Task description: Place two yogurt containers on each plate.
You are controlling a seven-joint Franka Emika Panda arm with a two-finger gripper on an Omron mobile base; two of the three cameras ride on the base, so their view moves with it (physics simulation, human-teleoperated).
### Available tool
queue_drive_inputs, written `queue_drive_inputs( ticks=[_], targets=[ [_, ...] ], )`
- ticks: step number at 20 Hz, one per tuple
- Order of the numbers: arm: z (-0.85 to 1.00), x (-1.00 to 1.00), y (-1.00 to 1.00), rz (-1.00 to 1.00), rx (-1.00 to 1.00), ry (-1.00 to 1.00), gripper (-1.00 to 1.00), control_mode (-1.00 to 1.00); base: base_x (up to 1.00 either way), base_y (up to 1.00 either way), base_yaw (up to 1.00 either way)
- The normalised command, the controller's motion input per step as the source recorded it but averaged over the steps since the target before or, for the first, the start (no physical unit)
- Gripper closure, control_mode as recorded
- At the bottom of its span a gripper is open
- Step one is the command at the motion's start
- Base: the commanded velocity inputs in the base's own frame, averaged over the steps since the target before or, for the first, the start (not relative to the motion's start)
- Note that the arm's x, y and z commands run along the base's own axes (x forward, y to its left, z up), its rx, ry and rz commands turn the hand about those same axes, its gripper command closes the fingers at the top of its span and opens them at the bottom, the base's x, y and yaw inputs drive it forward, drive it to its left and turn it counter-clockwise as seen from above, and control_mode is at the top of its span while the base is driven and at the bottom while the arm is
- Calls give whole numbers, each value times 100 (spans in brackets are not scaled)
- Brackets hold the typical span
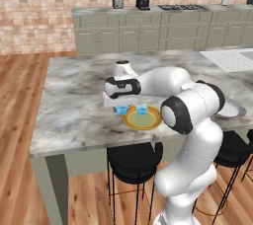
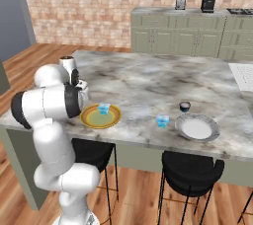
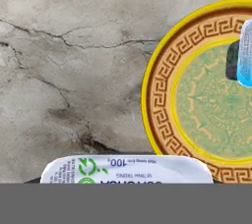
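gripper clamped on yogurt cup | beside yellow plate

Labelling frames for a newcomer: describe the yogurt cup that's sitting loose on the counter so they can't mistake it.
On the marble island, find the plain grey-white plate near the front edge on the right in the right base view. The cup is the small light-blue one standing on bare marble just left of that plate. Unlike the one on the yellow-rimmed plate, it sits on no plate.
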Motion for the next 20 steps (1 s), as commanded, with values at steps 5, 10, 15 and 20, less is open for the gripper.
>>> queue_drive_inputs(
  ticks=[5,10,15,20],
  targets=[
    [0,-15,-65,-11,0,-10,100,-100,0,0,0],
    [-9,1,-52,-3,0,-1,100,-100,0,0,0],
    [-27,20,-15,0,-1,0,100,-100,0,0,0],
    [-25,27,-12,0,0,1,100,-100,0,0,0]
  ],
)
